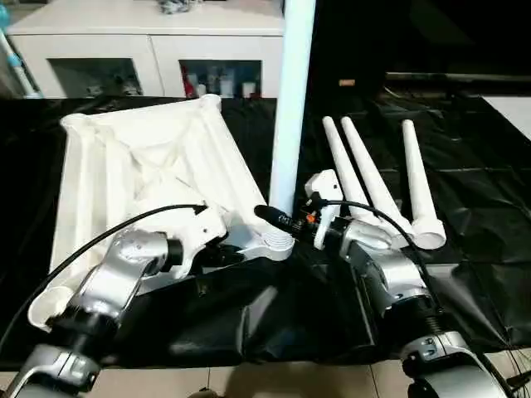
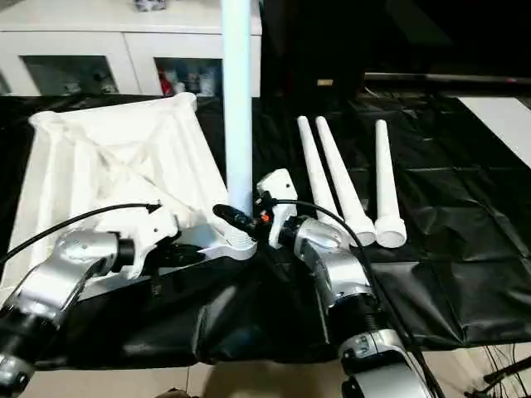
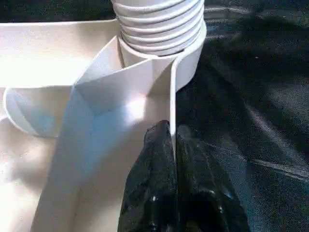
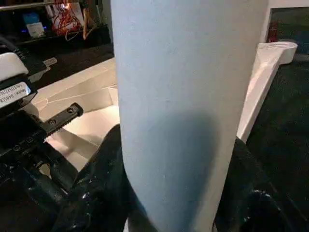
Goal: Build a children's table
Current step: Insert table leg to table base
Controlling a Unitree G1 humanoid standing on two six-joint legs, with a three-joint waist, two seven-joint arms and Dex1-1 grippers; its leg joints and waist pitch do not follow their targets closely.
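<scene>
One leg (image 1: 292,108) stands upright in the near right socket of the upturned top (image 1: 141,166), clasped low by the right gripper (image 1: 286,222), left gripper (image 3: 174,145) pinched on the rim just beside; three legs (image 1: 377,178) lie unfitted to the right.

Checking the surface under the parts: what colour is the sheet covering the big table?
Black and glossy, the sheet shows best in the right eye view.

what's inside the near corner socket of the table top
The ribbed end of an upright leg sits in the corner socket. How deep it goes is hidden by the socket wall.
</scene>
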